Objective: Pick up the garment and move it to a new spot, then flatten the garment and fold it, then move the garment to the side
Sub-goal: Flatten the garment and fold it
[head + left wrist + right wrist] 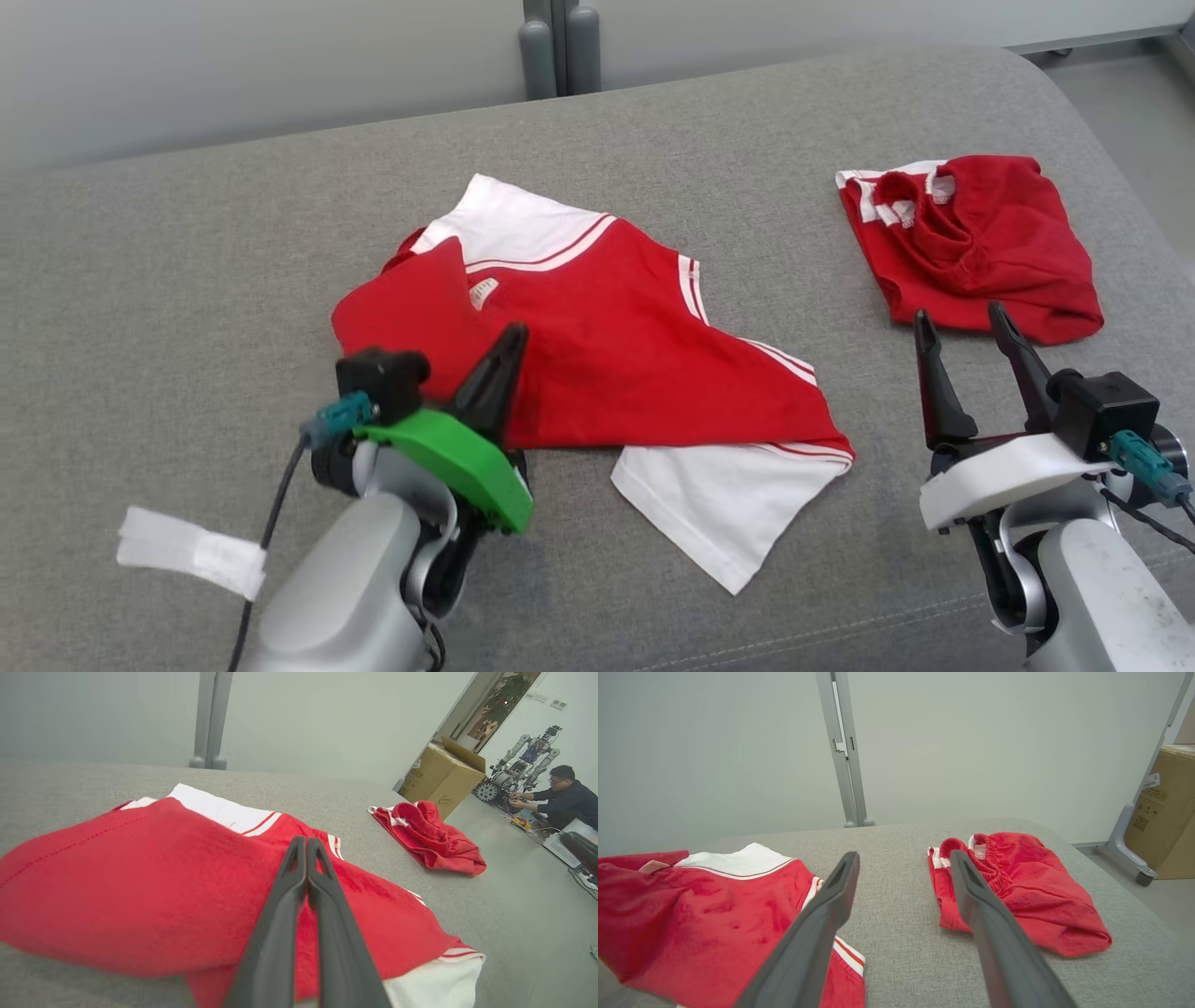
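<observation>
Garment (616, 355) lies at the centre of the head view, a red shirt with white sleeves and stripes. It is rumpled on the grey surface (187, 280), with one flap turned over itself at 10 o'clock and a white sleeve trailing out at 5 o'clock. My left tool (512, 336) comes in from 7 o'clock, its tip over the shirt's near red edge. My right tool (960, 314) sits at 4 o'clock, well apart from the shirt and pointing at a pair of red shorts (980, 243) bunched at 2 o'clock.

In the left wrist view my left tool is clenched, both fingers pressed flat together over red cloth. The fabric at 9 o'clock looks raised off the surface, but I see no fold between the fingers, so I cannot tell whether cloth is pinched. At 2 o'clock, beyond the surface, a person sits on the floor beside a cardboard box (441, 777).

In the right wrist view my right tool is released, its fingers spread wide with nothing between them. The garment is at 8 o'clock and the shorts at 3 o'clock.

I judge this to be the start of the pick-up, with flattening and folding not yet done. Next I need a sure pinch on that near edge, then my right tool brought across toward 9 o'clock for a second hold.
</observation>
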